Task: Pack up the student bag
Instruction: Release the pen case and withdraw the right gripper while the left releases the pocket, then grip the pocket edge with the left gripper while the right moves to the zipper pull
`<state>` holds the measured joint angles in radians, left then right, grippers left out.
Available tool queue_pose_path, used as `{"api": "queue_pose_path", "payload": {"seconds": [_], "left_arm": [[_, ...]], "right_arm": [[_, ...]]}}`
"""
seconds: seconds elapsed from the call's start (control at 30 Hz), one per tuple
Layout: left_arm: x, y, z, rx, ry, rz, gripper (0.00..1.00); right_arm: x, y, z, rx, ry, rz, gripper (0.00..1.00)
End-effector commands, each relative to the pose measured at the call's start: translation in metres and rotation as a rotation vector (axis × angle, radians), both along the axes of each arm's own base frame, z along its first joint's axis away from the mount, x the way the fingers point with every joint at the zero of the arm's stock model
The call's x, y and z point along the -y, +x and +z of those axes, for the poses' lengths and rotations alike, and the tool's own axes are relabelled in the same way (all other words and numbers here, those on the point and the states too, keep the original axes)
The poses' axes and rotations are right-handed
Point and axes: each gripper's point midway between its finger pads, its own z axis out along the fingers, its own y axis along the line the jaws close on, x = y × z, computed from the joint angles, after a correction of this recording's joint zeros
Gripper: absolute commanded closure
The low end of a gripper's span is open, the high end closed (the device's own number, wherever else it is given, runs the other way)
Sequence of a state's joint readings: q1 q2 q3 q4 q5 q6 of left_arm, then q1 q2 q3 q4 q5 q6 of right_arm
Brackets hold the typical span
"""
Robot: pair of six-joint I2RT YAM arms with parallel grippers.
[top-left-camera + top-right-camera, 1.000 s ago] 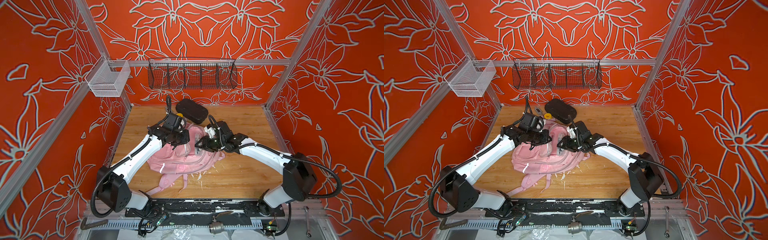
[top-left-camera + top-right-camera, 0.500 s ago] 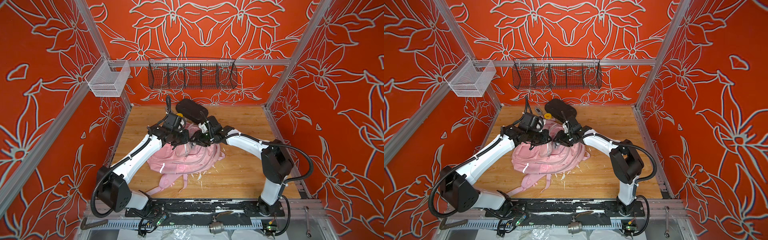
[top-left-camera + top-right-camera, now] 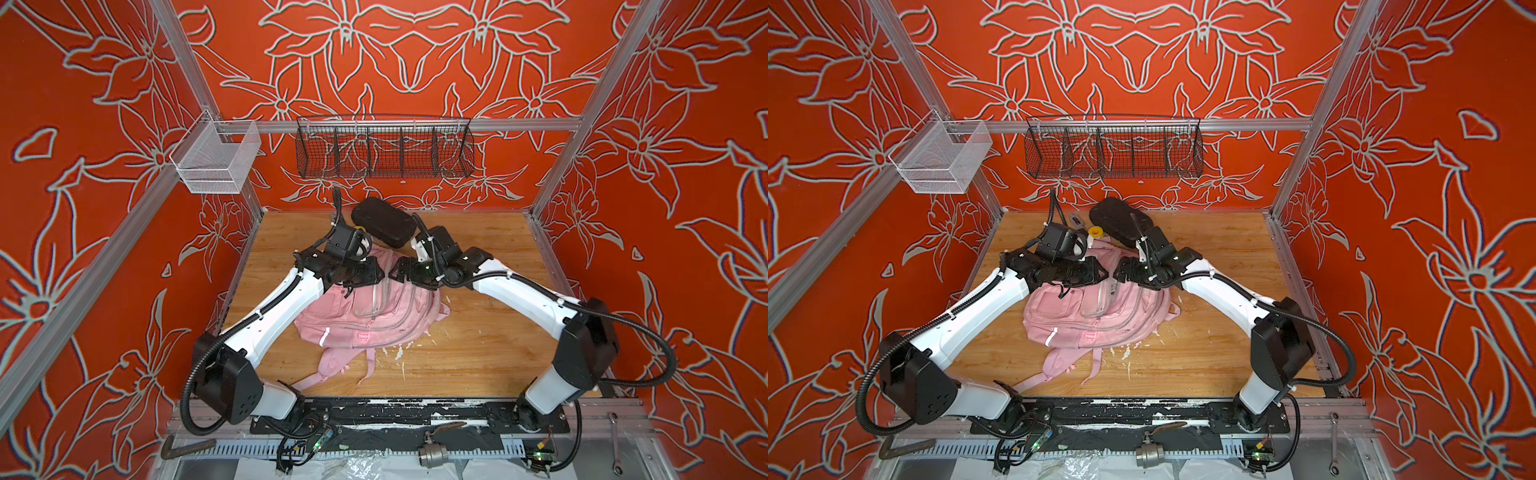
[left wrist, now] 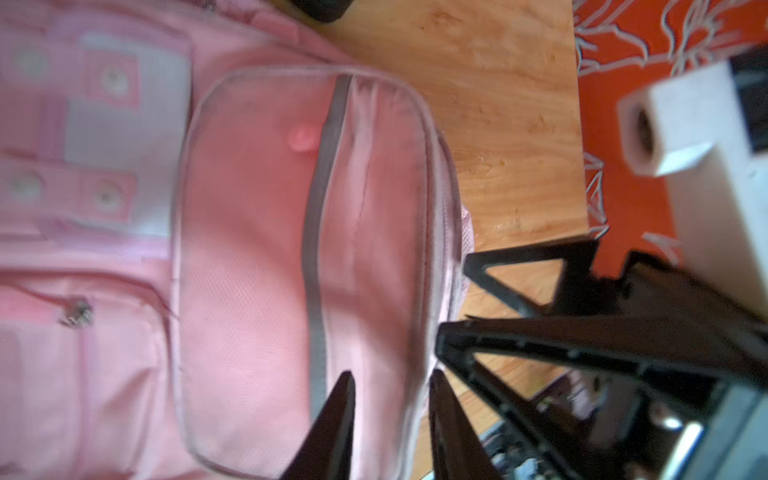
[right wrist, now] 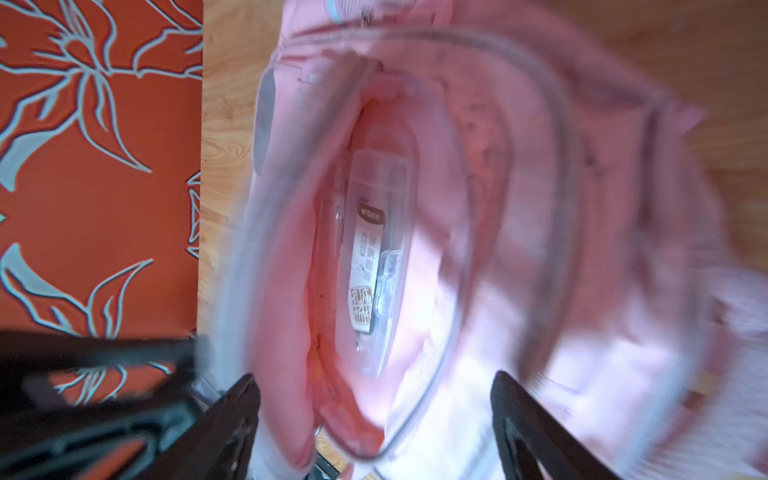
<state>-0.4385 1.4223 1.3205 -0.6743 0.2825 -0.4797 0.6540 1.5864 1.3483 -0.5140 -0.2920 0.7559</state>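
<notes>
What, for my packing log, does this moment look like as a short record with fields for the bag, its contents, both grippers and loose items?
bag: pale pink fabric backpack, lying front up on the wooden tabletop
compartment: open; clear plastic box with a printed label inside
left gripper: fingers slightly parted over the bag's pocket rim, nothing seen held
right gripper: fingers wide apart above the opening, empty
outside bag: black oval hard case, just behind the bag
</notes>
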Motion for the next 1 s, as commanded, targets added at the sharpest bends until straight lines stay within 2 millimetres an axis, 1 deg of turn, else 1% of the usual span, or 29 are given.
{"api": "queue_pose_path", "payload": {"seconds": [0.0, 0.03, 0.13, 0.27, 0.37, 0.43, 0.5, 0.6, 0.73, 0.8, 0.87, 0.97], "left_arm": [[0.000, 0.003, 0.018, 0.118, 0.084, -0.143, 0.54], [0.000, 0.001, 0.016, 0.137, 0.117, -0.198, 0.49], [-0.005, -0.004, 0.012, 0.206, 0.230, -0.342, 0.44], [-0.018, -0.012, -0.003, 0.305, 0.393, -0.519, 0.43], [-0.021, -0.026, -0.022, 0.396, 0.459, -0.683, 0.43], [-0.019, -0.038, -0.033, 0.475, 0.495, -0.805, 0.44], [-0.021, -0.045, -0.046, 0.533, 0.544, -0.883, 0.43], [-0.026, -0.055, -0.060, 0.583, 0.607, -0.981, 0.43], [-0.038, -0.063, -0.080, 0.609, 0.705, -1.081, 0.43], [-0.036, -0.068, -0.090, 0.641, 0.737, -1.126, 0.44], [-0.034, -0.068, -0.100, 0.683, 0.803, -1.147, 0.44], [-0.032, -0.064, -0.111, 0.727, 0.861, -1.129, 0.44]], "right_arm": [[0.043, -0.008, 0.004, 0.089, -0.128, -0.043, 0.03], [0.055, -0.010, 0.006, 0.123, -0.159, -0.063, 0.03], [0.077, -0.014, 0.012, 0.212, -0.206, -0.081, 0.03], [0.097, -0.017, 0.012, 0.256, -0.234, -0.103, 0.03], [0.101, -0.016, 0.014, 0.277, -0.137, -0.129, 0.03], [0.100, -0.016, 0.022, 0.335, -0.055, -0.134, 0.03], [0.103, -0.018, 0.027, 0.390, -0.039, -0.136, 0.06], [0.107, -0.022, 0.028, 0.417, -0.079, -0.107, 0.09], [0.101, -0.026, 0.026, 0.435, -0.108, -0.012, 0.11], [0.098, -0.025, 0.022, 0.432, -0.111, 0.004, 0.13], [0.095, -0.024, 0.020, 0.431, -0.107, 0.017, 0.14], [0.091, -0.021, 0.021, 0.444, -0.090, 0.023, 0.15]]}}
